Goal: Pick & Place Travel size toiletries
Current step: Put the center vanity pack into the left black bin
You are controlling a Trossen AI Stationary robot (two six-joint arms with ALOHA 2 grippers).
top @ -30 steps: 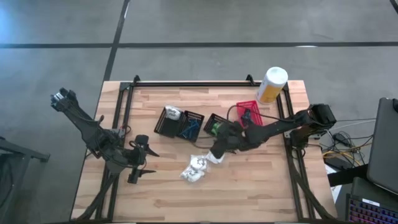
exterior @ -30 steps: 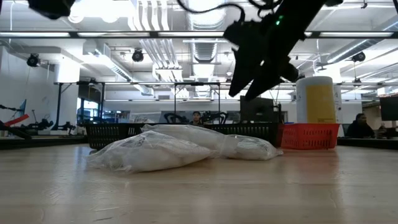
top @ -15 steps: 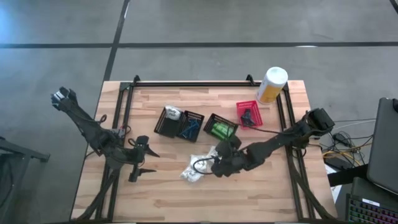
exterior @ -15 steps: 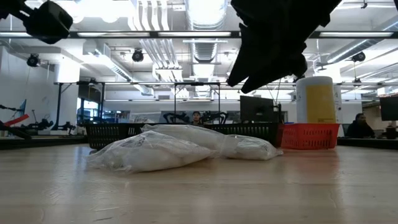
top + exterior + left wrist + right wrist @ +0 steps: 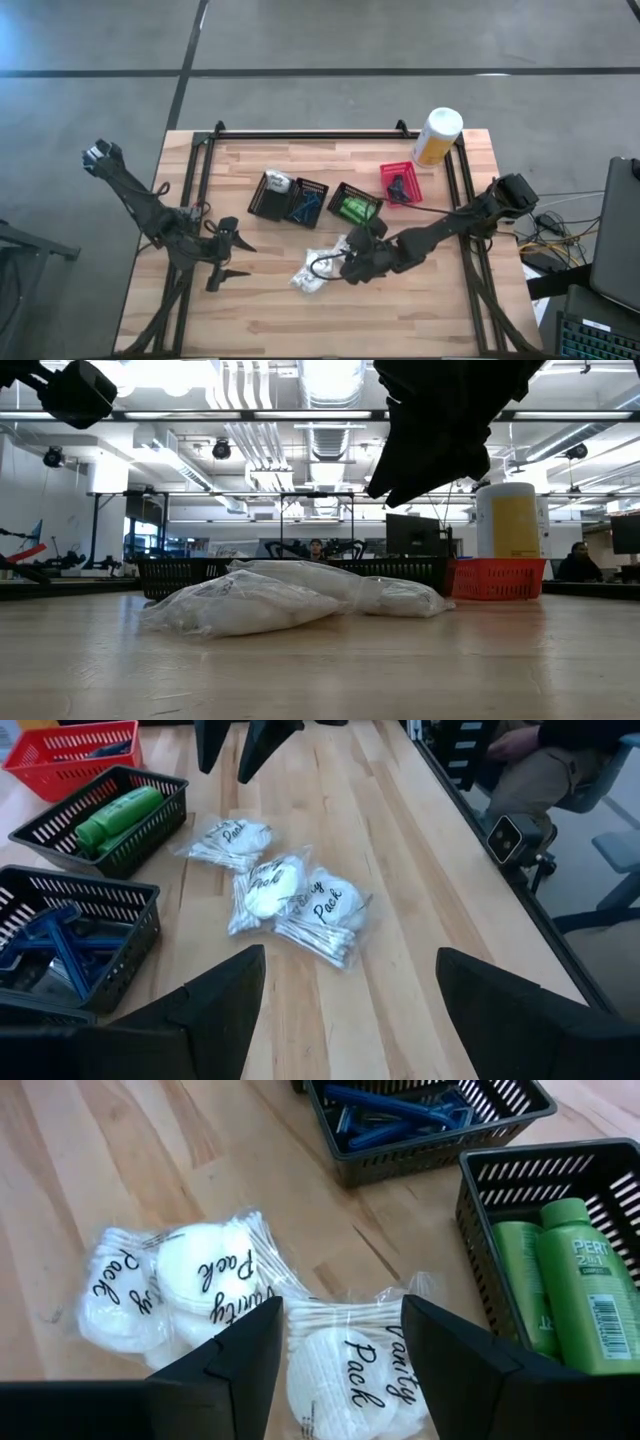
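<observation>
Most of the sorting looks done. Two bright green plastic bottles (image 5: 560,1280) lie in a black mesh basket (image 5: 480,1190) just beyond the right pincer (image 5: 340,1350); blue plastic razors (image 5: 395,1115) fill a second black mesh basket (image 5: 350,1165) farther ahead of it. In the high view a third black basket (image 5: 271,192) holds a white wrapped item (image 5: 279,182), and a small red mesh basket (image 5: 400,183) holds something dark.

What is left, as far as the views show, is three clear-wrapped white vanity packs of cotton pads and swabs — all loose on the wooden surface (image 5: 400,310). One pack (image 5: 345,1370) lies right under the right pincer, showing between its two fingers; the other two (image 5: 165,1285) lie just beside it, touching one another.

The right pincer hovers over that nearest pack with its fingers apart and nothing between them — no grasp yet, so I judge the pick is only about to start.

The left pincer (image 5: 345,1020) waits well apart from the packs, spread wide and empty.
</observation>
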